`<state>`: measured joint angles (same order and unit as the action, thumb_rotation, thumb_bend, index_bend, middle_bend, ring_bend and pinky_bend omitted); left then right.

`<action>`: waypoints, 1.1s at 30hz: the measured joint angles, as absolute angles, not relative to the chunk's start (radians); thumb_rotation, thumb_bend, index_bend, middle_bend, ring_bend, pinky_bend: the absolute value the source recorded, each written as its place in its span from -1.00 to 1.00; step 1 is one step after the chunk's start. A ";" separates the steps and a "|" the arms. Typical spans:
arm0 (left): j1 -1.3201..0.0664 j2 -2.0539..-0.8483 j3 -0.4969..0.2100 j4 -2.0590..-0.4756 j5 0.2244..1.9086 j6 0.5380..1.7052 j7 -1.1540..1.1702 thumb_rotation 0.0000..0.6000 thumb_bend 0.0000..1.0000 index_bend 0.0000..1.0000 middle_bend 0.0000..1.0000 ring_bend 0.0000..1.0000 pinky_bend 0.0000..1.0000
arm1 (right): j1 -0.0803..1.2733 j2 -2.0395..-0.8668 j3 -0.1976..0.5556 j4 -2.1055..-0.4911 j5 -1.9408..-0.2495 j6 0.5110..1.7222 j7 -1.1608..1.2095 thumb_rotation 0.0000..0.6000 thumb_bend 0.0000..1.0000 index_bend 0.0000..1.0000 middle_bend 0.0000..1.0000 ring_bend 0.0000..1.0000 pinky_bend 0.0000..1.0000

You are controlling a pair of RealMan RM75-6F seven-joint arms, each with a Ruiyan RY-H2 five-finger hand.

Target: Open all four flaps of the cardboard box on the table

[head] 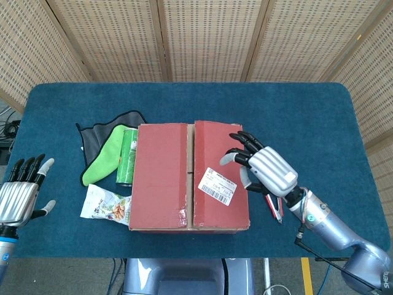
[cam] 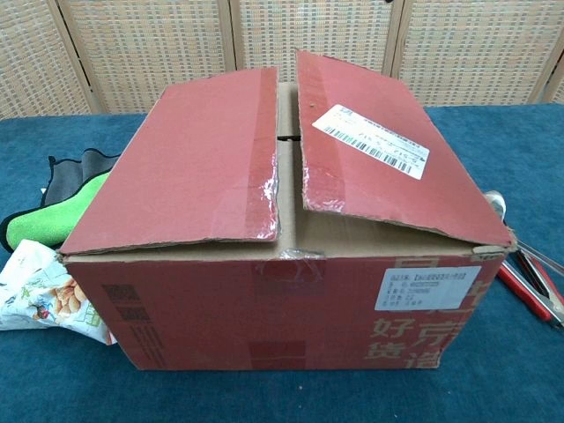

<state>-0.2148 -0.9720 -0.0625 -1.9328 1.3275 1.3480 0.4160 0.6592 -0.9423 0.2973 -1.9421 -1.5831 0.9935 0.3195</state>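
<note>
We see our right robot hand [head: 265, 169] empty, fingers partly curled, over the right edge of the box [head: 189, 177], whose flaps lie closed. Our left robot hand [head: 18, 198], open, hangs well apart at the bench [head: 295, 117] edge.

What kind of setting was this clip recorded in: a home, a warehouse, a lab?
Most likely a lab or staged teleoperation workspace. The table is covered in plain blue felt, woven screen panels close it in, and assorted props surround the cardboard box: a green can, snack bag and tongs.
</note>
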 measured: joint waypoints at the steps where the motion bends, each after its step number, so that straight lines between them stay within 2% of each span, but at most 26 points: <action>1: -0.217 -0.972 -0.063 -1.934 1.323 1.344 0.419 0.90 -0.48 -0.94 -1.00 -1.00 -1.00 | 0.679 -0.952 0.301 -1.943 -1.575 0.971 0.314 1.00 0.76 -0.33 -0.31 -1.00 -1.00; 16: -0.237 -0.984 -0.062 -1.931 1.293 1.313 0.428 0.91 -0.48 -0.94 -1.00 -1.00 -1.00 | 0.832 -1.110 0.312 -1.914 -1.436 0.843 0.155 1.00 0.76 -0.33 -0.35 -1.00 -1.00; 33: -0.243 -0.983 -0.055 -1.921 1.276 1.298 0.411 0.91 -0.48 -0.94 -1.00 -1.00 -1.00 | 0.895 -1.199 0.281 -1.840 -1.314 0.812 0.009 1.00 0.76 -0.33 -0.35 -1.00 -1.00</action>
<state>-0.2431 -0.9834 -0.0548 -1.9207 1.2761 1.2977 0.4110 0.8948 -1.1993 0.2811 -1.8398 -1.3139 0.8118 0.0090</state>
